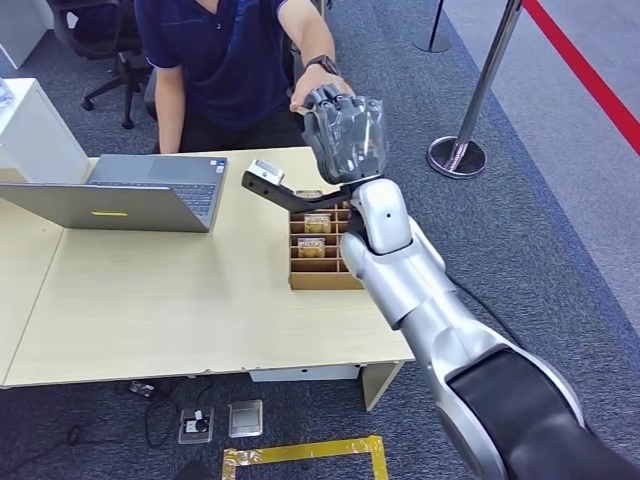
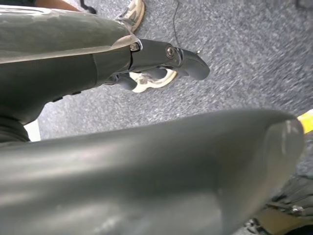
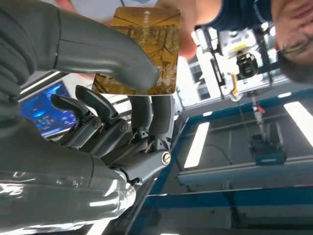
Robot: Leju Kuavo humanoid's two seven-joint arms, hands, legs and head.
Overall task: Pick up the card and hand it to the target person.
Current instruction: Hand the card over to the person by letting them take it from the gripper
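Observation:
My right hand (image 1: 347, 135) is raised beyond the far edge of the table, toward the person in a dark blue shirt (image 1: 219, 60). It pinches a golden-brown card (image 3: 142, 49) between the thumb (image 3: 110, 54) and fingers (image 3: 155, 117). The person's hand (image 1: 317, 85), with a watch at the wrist, reaches out and touches the far side of my right hand; in the right wrist view the person's fingers (image 3: 186, 34) lie at the card's far edge. My left hand (image 2: 162, 56) hangs low above the grey carpet with its fingers apart, holding nothing.
A cardboard card box (image 1: 321, 250) with slots and more cards stands on the light wooden table (image 1: 151, 300) under my forearm. An open grey laptop (image 1: 128, 190) sits at the left. A stanchion post base (image 1: 456, 155) and red line are at the right.

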